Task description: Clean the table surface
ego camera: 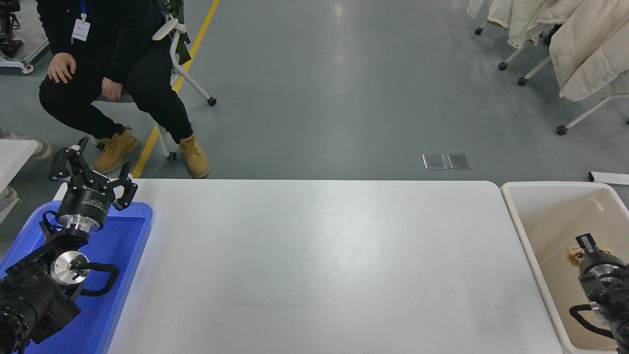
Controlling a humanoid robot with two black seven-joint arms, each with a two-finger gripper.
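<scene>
The white table surface (314, 265) fills the middle of the head view and is bare. My right gripper (586, 250) is low inside the beige bin (521, 231) at the table's right end. It is shut on a crumpled brown paper wad (574, 256), which shows at its tip, partly hidden by the wrist. My left gripper (93, 182) is parked, open and empty, over the far end of the blue tray (132, 246) at the left.
A person (113, 64) in black sits on a chair beyond the table's far left corner. Chairs draped with pale coats (585, 44) stand at the back right. A second white table's corner (14, 150) shows at the left edge.
</scene>
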